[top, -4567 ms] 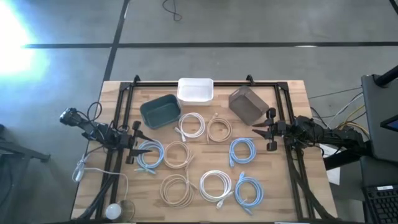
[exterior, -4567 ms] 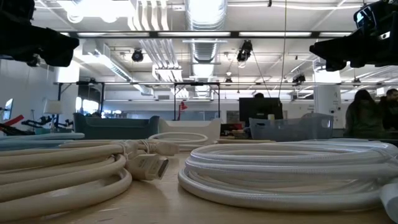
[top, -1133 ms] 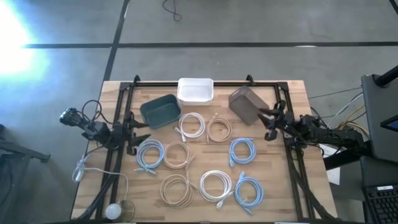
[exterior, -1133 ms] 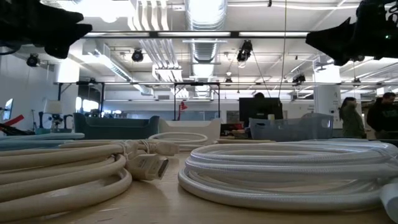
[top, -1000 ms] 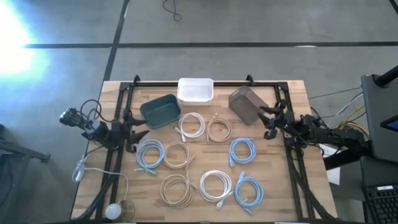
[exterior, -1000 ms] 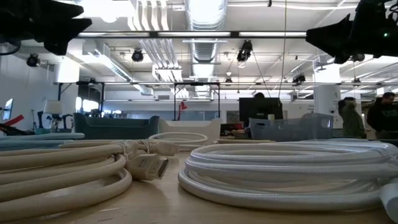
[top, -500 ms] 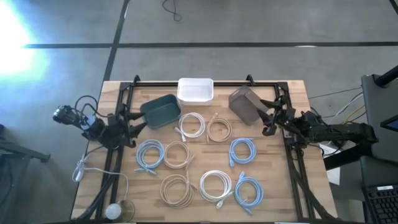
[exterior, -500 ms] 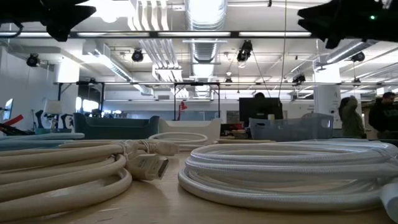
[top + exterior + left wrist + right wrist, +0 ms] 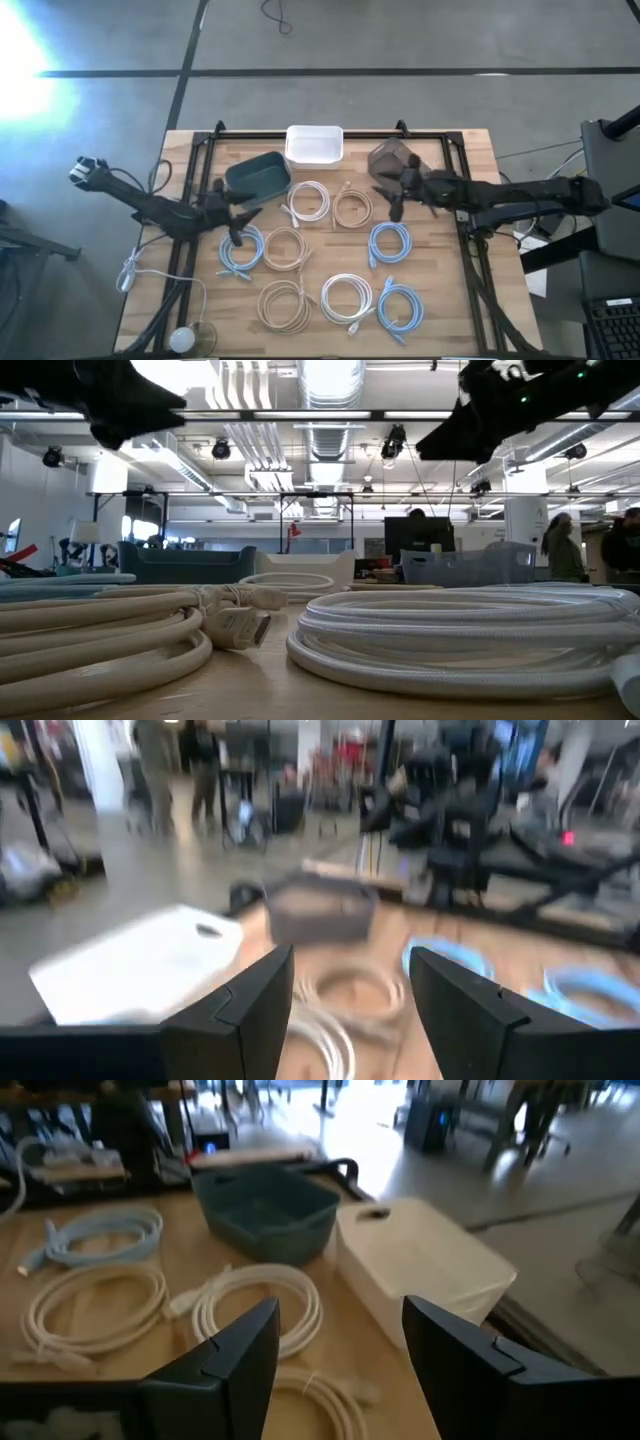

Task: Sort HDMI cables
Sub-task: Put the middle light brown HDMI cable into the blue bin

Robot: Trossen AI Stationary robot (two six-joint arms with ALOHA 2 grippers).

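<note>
Nearest the front edge of the wooden worktop [image 9: 150,300] lie three coiled HDMI cables in a row: a tan coil [image 9: 282,304], a white coil [image 9: 347,297] and a light blue coil [image 9: 400,305]. All lie flat as round loops, so no long axis can be told; the tan coil's plug [image 9: 240,628] shows in the low view pointing toward the right of that picture. Off at the front left corner a loose white cord with a round puck [image 9: 182,339] rests apart from the coils.

The middle row holds a light blue coil [image 9: 241,248], a tan coil beside it [image 9: 285,248] and, well to the right, another light blue coil [image 9: 389,242]. The left tool [image 9: 236,222] hangs above the worktop just behind the left blue coil, its two fingers [image 9: 233,1015] spread apart with nothing between them.

Farther back sit a white coil [image 9: 308,202] and a tan coil [image 9: 351,209] side by side. The right tool [image 9: 392,196] hovers just right of that tan coil and behind the right blue coil, fingers [image 9: 224,1355] wide apart and empty.

At the far edge stand three bins: a teal bin [image 9: 257,178], a white bin [image 9: 314,146] and a grey-brown bin [image 9: 390,158], the last partly under the right arm.
</note>
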